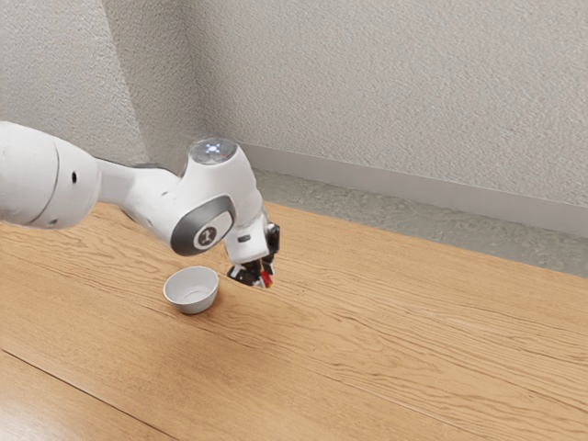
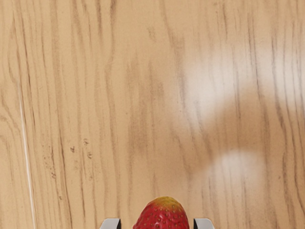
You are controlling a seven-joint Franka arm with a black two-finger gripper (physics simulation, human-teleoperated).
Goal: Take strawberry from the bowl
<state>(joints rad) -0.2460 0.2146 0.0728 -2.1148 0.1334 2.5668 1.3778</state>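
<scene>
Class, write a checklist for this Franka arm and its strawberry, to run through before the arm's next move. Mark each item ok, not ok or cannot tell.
1. Strawberry outside the bowl: ok, it is beside the bowl, toward the exterior view's right.
2. Strawberry at the gripper: ok.
3. Strawberry gripped firmly: cannot tell.
4. Strawberry lifted off the wooden table: cannot tell, any gap beneath is too small to judge.
5. Bowl standing upright: ok.
</scene>
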